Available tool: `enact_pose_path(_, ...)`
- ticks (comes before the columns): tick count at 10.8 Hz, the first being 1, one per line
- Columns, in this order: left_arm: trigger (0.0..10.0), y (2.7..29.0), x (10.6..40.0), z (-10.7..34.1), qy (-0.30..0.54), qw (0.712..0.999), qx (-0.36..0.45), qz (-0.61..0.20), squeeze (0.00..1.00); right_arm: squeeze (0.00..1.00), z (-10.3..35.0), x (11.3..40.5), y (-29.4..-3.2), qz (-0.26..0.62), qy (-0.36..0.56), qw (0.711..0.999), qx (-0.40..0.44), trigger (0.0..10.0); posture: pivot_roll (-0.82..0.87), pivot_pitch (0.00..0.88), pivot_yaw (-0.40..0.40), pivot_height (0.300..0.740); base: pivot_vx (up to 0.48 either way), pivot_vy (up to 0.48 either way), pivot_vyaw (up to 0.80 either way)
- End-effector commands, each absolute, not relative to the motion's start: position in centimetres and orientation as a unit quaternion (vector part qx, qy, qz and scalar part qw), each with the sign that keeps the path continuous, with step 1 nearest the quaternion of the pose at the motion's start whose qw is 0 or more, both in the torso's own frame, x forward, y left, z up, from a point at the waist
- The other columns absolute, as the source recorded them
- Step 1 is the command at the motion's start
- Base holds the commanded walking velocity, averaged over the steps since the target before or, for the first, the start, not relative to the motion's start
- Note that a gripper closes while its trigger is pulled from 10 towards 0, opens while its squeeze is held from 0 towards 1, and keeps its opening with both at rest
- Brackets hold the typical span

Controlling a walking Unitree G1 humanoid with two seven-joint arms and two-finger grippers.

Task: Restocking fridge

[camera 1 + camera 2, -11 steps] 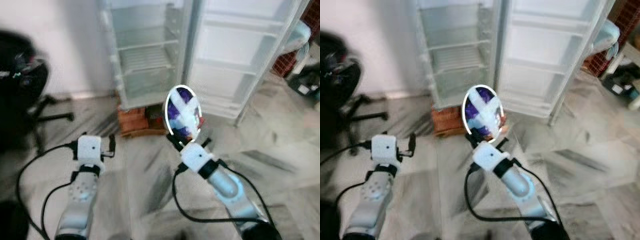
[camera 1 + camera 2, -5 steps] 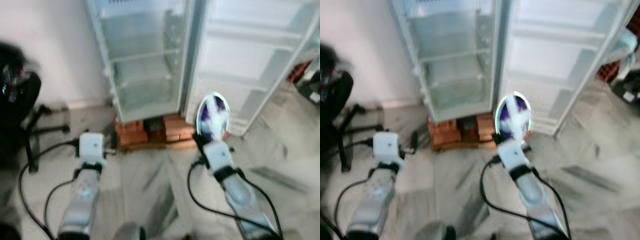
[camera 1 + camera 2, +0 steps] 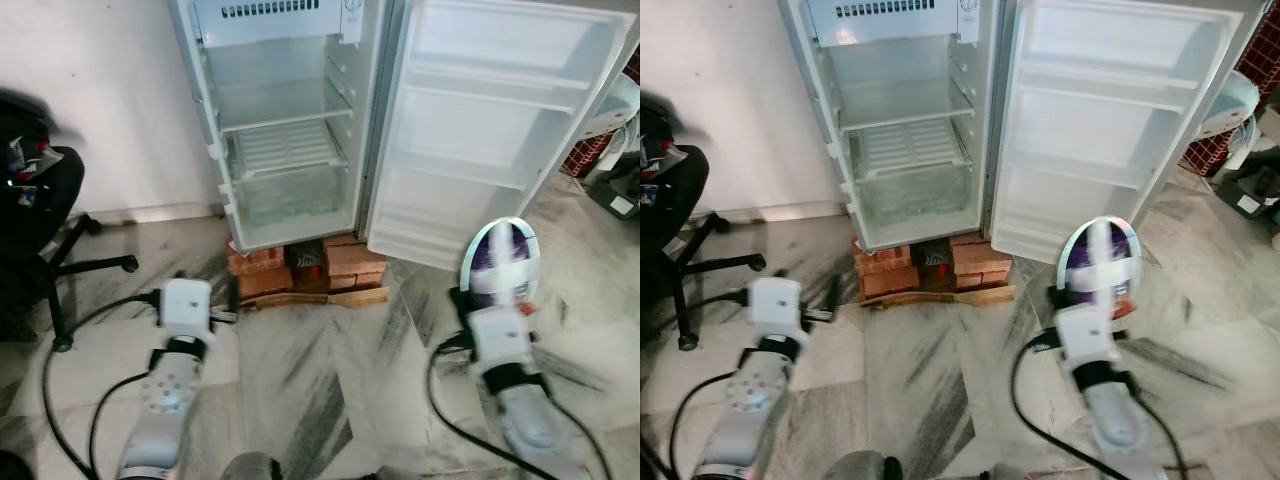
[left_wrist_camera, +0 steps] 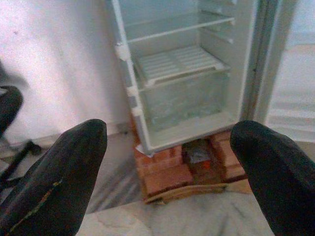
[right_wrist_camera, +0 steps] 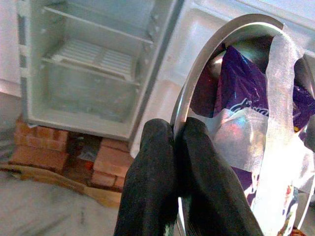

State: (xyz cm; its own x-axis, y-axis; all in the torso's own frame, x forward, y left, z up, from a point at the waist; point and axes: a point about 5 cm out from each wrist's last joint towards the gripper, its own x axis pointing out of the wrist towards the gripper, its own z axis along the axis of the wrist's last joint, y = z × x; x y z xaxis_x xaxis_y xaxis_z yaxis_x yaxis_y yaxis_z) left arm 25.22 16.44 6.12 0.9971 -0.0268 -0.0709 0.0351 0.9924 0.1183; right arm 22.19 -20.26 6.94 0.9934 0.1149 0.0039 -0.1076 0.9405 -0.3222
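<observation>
While the right gripper (image 5: 179, 162) clenches the rim of the steel bowl (image 3: 499, 262), held upright on edge with taped purple packets inside, the open fridge (image 3: 285, 120) lies ahead and to its left; the left gripper (image 4: 167, 162), jaws spread, carries nothing

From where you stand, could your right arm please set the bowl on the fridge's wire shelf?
Probably not yet: the fridge stands open, unblocked, but the right gripper holds the bowl over floor well short of the wire shelf.

A plain white wall (image 3: 90, 110) meets a grey-veined marble floor (image 3: 300, 380); a black office chair (image 3: 35, 215) stands at the left.
</observation>
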Motion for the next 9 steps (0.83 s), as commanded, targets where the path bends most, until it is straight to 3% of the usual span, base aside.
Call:
enact_pose_path(1, 10.0, 16.4, 25.1, 6.2, 0.032, 0.997, 0.062, -0.015, 0.00, 0.00, 7.8, 22.6, -20.3, 0.057, -0.026, 0.985, -0.161, 10.0, 0.08, 0.079, -0.004, 0.740, 0.000, 0.000, 0.00)
enact_pose_path(2, 10.0, 16.2, 25.2, 6.3, 0.030, 0.998, 0.061, -0.015, 0.00, 0.00, 8.1, 23.2, -19.3, 0.077, -0.035, 0.984, -0.155, 10.0, 0.09, 0.077, -0.001, 0.740, 0.000, 0.000, 0.00)
enact_pose_path(5, 10.0, 16.7, 25.3, 6.4, 0.029, 0.998, 0.060, -0.023, 0.00, 0.00, 8.5, 23.5, -18.1, 0.110, -0.043, 0.983, -0.143, 10.0, 0.10, 0.079, 0.004, 0.740, 0.000, 0.000, 0.80)
enact_pose_path(8, 10.0, 16.4, 25.2, 6.4, 0.031, 0.998, 0.056, -0.026, 0.00, 0.00, 8.6, 23.7, -18.8, 0.096, -0.041, 0.983, -0.148, 10.0, 0.09, 0.085, 0.004, 0.740, 0.301, 0.000, 0.72)
enact_pose_path(9, 10.0, 16.4, 25.2, 6.3, 0.032, 0.998, 0.055, -0.028, 0.00, 0.00, 8.6, 24.0, -18.7, 0.091, -0.041, 0.984, -0.145, 10.0, 0.10, 0.087, 0.004, 0.740, 0.311, 0.000, 0.00)
